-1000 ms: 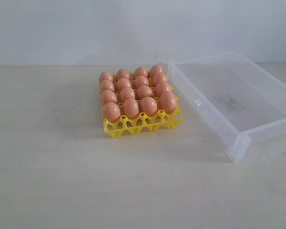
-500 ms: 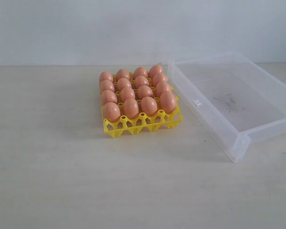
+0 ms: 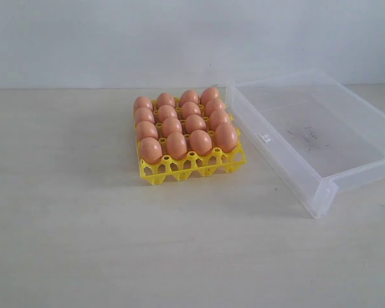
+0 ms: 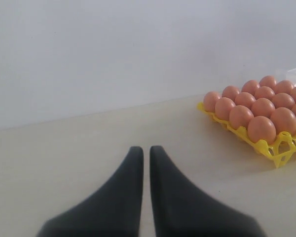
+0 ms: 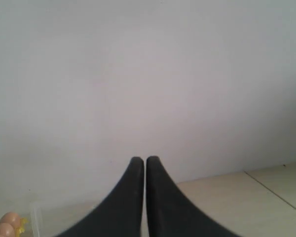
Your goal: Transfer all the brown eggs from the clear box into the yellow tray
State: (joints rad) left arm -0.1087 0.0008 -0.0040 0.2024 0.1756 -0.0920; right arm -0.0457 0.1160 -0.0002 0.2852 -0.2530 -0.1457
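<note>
In yellow tray [image 3: 191,168], brown eggs [image 3: 181,122] well apart from left gripper [image 4: 146,149].

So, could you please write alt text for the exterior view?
Sixteen brown eggs sit in a yellow tray on a pale table, with an empty clear box close beside it on the right.

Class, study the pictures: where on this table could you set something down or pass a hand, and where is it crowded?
Free: the wide stretch of table left of the yellow tray, the strip in front of tray and clear box, and the box's bare floor. Crowded: brown eggs fill most tray cups, and tray and box nearly meet.
</note>
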